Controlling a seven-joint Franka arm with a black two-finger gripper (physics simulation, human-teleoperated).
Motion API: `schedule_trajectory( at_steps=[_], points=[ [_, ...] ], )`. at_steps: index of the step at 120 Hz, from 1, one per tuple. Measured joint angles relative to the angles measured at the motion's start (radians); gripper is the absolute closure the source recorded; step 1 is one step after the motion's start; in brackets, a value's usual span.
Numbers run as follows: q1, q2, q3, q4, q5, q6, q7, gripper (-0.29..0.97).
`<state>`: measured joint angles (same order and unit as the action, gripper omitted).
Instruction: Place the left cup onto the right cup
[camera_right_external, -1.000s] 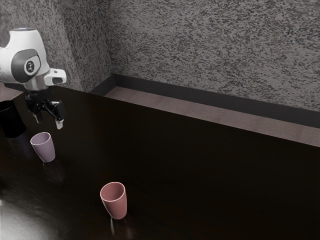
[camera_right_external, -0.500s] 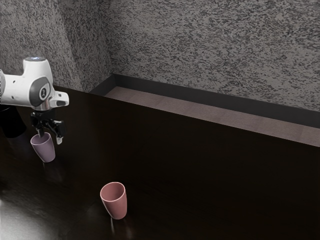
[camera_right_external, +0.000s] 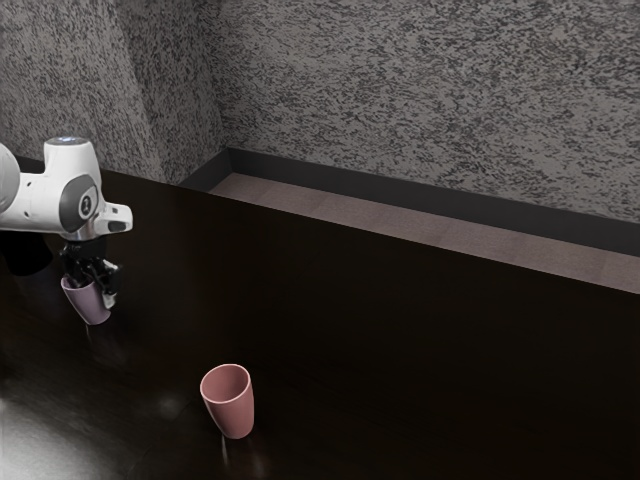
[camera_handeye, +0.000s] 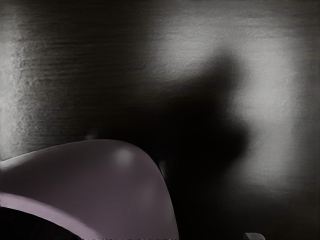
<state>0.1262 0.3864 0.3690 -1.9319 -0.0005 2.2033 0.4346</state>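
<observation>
The lilac cup (camera_right_external: 92, 303) stands upright on the dark table (camera_right_external: 400, 340) at the exterior view's left. My gripper (camera_right_external: 89, 284) has come down over its rim, and its black fingers stand apart on either side of the cup's wall, one inside the cup and one outside. The fingers look about as wide apart as before, so I read the gripper as open. The pink cup (camera_right_external: 229, 400) stands upright and alone, nearer the front and to the exterior view's right of the lilac one. In the wrist view the lilac cup (camera_handeye: 100, 190) looms large and blurred just under my hand.
A dark baseboard runs along the foot of the speckled wall, beyond the table. Between the two cups lies bare glossy tabletop. My hand's shadow (camera_handeye: 210, 135) falls on the table beside the lilac cup.
My hand has moved down and slightly toward the exterior view's left, from above the lilac cup to around its rim. Neither cup has moved.
</observation>
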Motion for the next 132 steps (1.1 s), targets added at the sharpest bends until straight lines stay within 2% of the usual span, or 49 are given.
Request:
schedule_trajectory(
  at_steps=[12, 26, 45, 72, 83, 104, 132],
  points=[
    [0.000, -0.006, -0.005, 0.000, -0.001, -0.001, 0.011, 0.53],
    [-0.001, -0.008, -0.011, 0.000, -0.001, -0.002, 0.023, 0.66],
    [-0.001, -0.012, -0.011, 0.000, -0.002, -0.003, 0.034, 0.74],
    [-0.001, -0.060, -0.011, -0.018, 0.000, -0.007, 0.041, 0.77],
    [-0.021, -0.167, -0.011, -0.067, 0.002, -0.024, 0.041, 0.77],
    [-0.142, -0.416, -0.016, -0.228, 0.015, -0.050, 0.021, 0.78],
    [-0.163, -0.630, -0.174, -0.337, 0.085, -0.132, -0.049, 0.78]
  ],
)
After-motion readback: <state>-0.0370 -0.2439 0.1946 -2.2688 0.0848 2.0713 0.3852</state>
